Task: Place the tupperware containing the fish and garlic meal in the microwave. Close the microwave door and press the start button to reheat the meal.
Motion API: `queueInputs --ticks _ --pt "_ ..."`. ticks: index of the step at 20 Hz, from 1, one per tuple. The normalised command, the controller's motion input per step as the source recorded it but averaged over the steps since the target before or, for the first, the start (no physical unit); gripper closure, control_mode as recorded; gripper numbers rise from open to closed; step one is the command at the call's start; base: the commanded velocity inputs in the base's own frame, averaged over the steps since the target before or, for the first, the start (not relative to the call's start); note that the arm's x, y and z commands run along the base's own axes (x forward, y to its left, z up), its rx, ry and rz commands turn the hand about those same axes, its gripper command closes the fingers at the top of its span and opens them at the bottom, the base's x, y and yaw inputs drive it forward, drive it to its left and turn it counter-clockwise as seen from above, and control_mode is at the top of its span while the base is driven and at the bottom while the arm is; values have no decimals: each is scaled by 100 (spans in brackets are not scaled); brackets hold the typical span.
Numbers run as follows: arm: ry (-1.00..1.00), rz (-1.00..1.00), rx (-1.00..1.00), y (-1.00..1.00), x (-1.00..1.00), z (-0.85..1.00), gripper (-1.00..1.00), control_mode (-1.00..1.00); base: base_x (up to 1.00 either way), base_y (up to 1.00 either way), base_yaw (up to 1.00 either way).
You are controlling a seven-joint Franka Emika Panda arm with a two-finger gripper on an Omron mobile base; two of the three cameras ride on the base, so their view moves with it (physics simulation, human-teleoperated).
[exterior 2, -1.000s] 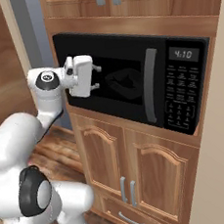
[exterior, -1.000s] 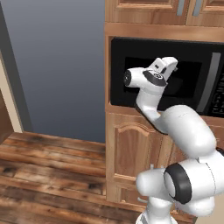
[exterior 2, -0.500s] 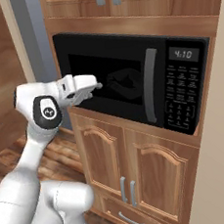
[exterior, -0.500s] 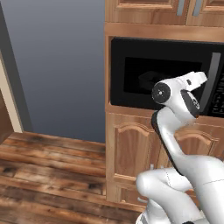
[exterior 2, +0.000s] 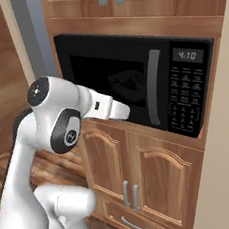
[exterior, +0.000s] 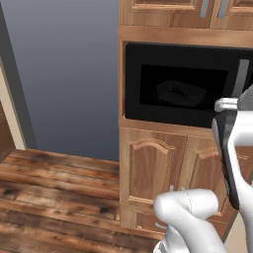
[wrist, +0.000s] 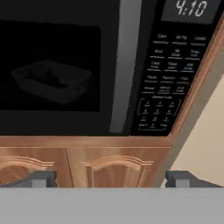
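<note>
The arm is swinging rightward across the microwave door (exterior 2: 118, 88), away from its earlier spot at the window. The claw (wrist: 111, 179) is standing wide open and empty, facing the keypad (wrist: 168, 83), while the tupperware (wrist: 52, 81) is sitting inside.

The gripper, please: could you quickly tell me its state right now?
Gripper: open, holding nothing, fingertips spread wide in front of the shut microwave door.

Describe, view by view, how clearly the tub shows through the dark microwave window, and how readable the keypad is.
Left base view: the tub is a faint grey outline behind the closed door. Right base view: only a dim shape in the glass; the clock digits read clearly and the keypad labels are tiny. Hand view: tub outline plainer but murky; button labels soft and blurred; the handle looks evenly lit, without glare.
</note>
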Motion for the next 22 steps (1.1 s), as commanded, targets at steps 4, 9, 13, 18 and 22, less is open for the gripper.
queueInputs --ticks 4,9,13,18,22 --pt "-4 0 96 -84 -81 -22 -100 -100 0 0 0" --pt "-37 3 70 -72 -49 -65 -100 -100 0 0 0" --pt "-40 0 32 -35 -20 -62 -100 -100 0 0 0" --pt "-13 -4 17 -5 0 -30 100 -100 0 0 0" --pt "-1 0 9 0 8 -2 100 -100 0 0 0"
